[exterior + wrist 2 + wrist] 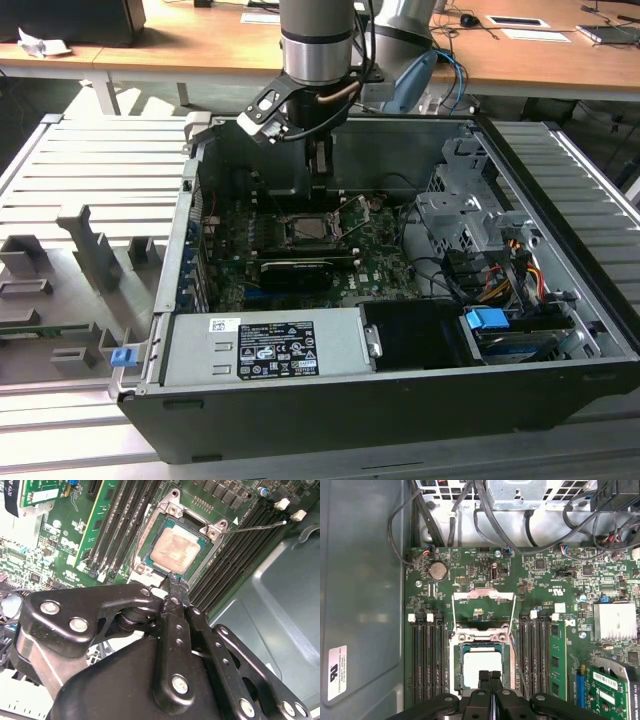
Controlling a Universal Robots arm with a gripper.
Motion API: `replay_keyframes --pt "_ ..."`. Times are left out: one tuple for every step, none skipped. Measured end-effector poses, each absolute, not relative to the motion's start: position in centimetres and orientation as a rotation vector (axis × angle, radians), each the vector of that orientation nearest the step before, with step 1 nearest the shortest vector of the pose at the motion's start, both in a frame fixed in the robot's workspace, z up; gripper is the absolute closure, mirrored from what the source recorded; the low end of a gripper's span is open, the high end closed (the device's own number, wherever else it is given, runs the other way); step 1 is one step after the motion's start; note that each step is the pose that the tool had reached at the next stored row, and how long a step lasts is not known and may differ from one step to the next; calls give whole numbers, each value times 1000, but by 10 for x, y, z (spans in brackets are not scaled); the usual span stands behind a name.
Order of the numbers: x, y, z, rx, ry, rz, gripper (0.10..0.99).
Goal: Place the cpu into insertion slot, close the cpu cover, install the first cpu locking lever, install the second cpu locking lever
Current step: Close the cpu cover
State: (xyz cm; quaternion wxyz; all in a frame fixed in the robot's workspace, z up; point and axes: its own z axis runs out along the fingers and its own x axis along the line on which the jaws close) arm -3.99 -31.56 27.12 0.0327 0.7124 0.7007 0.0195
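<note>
Claw (175, 580): fingers pressed together, nothing between them, tips at the chip's near edge.
Chip (175, 550): thin square with a dull silver-tan face, face up and flat, sides parallel to the memory slots, seated in the socket (456, 665) just below the tips.
Cover (483, 594): silver frame, swung open beyond the chip.
Green board (545, 580) surrounds.

The silver-grey cylindrical arm (318, 40) has a blue joint cap (417, 73) and black, silver-screwed linkage jaws.
</note>
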Motion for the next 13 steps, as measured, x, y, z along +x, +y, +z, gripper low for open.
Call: replay_keyframes --pt "-40 -316 271 2193 2157 60 980" --pt "-40 -316 272 2192 2157 59 980" --pt "-40 -316 272 2192 2156 59 980" --pt "-40 -316 272 2192 2156 59 980" --pt "-40 -316 272 2192 2156 58 980" --pt "-40 -316 273 2191 2156 57 980" --pt "-40 -316 273 2191 2156 57 980" --pt "-40 -315 274 2191 2155 56 980" --pt "-40 -315 274 2191 2155 56 980" --pt "-40 -315 274 2191 2155 56 980" --pt "-40 -316 275 2191 2155 56 980" --pt "-40 -316 275 2190 2155 55 980" --pt "-40 -315 275 2190 2155 55 980"
